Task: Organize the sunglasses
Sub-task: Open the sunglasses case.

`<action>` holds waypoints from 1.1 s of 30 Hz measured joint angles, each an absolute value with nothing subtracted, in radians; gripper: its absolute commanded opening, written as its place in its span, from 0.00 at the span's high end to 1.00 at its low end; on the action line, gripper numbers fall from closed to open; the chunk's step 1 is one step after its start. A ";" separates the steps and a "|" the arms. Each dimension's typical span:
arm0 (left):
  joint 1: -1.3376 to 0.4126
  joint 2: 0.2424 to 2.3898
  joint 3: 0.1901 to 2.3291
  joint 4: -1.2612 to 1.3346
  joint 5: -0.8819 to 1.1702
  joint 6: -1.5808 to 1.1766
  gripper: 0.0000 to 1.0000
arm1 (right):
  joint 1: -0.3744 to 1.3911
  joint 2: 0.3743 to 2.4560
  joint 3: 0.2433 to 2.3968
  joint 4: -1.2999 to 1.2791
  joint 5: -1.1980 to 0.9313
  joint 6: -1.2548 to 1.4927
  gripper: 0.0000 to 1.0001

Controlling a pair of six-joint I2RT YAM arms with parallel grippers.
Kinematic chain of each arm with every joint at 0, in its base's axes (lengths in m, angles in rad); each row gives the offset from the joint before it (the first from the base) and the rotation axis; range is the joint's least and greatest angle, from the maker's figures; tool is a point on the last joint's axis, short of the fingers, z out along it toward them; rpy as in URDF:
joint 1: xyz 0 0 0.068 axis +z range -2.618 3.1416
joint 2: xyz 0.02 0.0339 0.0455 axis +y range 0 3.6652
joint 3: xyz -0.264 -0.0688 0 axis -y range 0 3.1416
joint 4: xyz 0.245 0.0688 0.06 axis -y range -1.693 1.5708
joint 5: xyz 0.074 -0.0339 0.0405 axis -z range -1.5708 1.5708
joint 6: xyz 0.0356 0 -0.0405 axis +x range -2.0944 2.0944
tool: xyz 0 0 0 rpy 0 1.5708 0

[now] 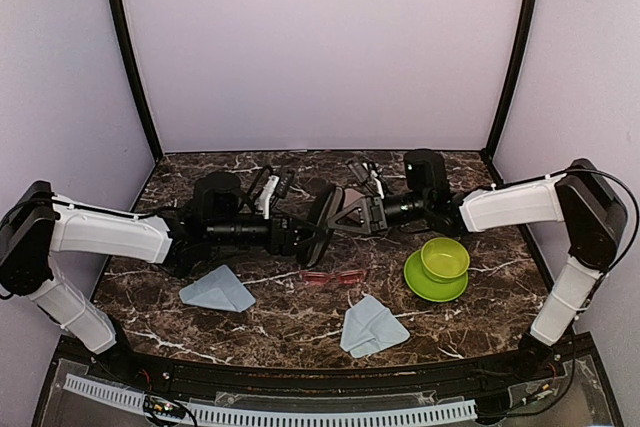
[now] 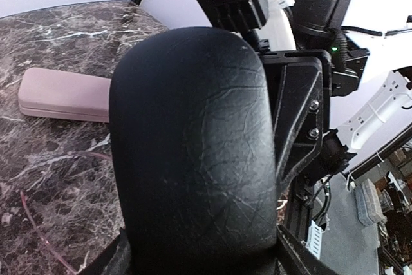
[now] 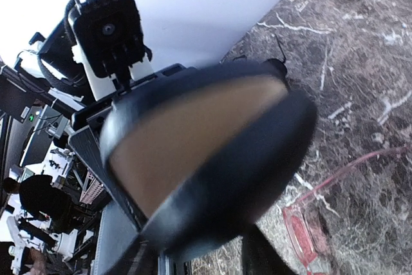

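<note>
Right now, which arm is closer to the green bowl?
Right. The right arm reaches past just behind the green bowl; the left arm lies well off to its left.

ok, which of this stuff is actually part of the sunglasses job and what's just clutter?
Job: red sunglasses, black case, pink case.
Clutter: green bowl, green plate, left blue cloth, right blue cloth.

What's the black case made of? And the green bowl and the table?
The black case looks like leather or fake leather: fine creases and a soft sheen. Its inside is tan, maybe fabric, but blurred. The green bowl is probably plastic: smooth, with one even bright colour. The table looks like dark marble with white veins, though it could be a printed surface.
</note>
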State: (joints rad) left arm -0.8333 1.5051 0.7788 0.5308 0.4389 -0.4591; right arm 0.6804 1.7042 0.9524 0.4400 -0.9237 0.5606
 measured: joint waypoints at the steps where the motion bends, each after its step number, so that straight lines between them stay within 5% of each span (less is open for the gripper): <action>1: -0.832 1.505 0.778 0.521 0.421 -0.456 1.00 | 0.680 1.705 0.953 0.431 -0.919 0.566 0.75; 20: -0.839 1.489 0.764 0.533 0.436 -0.447 1.00 | 0.654 1.755 0.990 0.266 -0.713 0.588 0.75; 28: -0.839 1.483 0.763 0.525 0.438 -0.452 1.00 | 0.647 1.751 0.983 0.268 -0.724 0.556 0.59; 33: -0.834 1.454 0.807 0.391 0.448 -0.409 1.00 | 0.641 1.703 0.982 0.195 -0.729 0.465 0.41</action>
